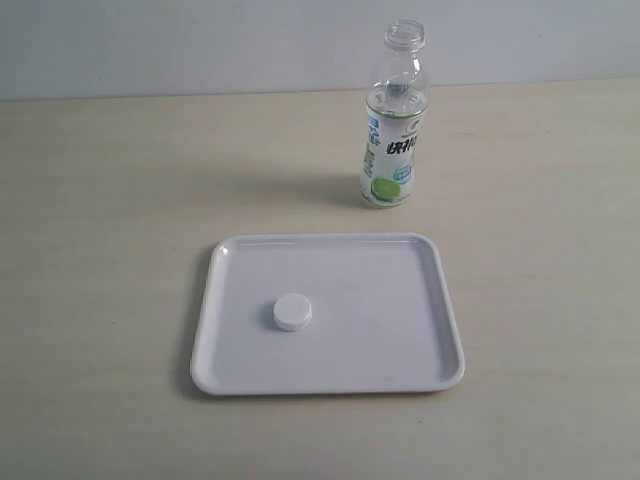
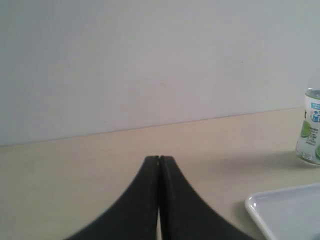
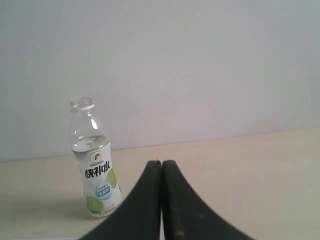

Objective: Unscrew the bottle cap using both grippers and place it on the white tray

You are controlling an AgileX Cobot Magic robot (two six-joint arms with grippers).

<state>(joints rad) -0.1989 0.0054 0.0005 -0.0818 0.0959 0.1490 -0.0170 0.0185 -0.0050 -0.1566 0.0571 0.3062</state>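
The bottle cap lies flat on the white tray, left of the tray's middle. Behind the tray the clear bottle stands upright on the table with its neck open and no cap on it. Neither arm shows in the exterior view. In the left wrist view my left gripper is shut with nothing in it, the tray's corner and the bottle's lower part off to one side. My right gripper is shut and holds nothing, well apart from the bottle.
A pale wooden table carries everything. A plain light wall runs along its far edge.
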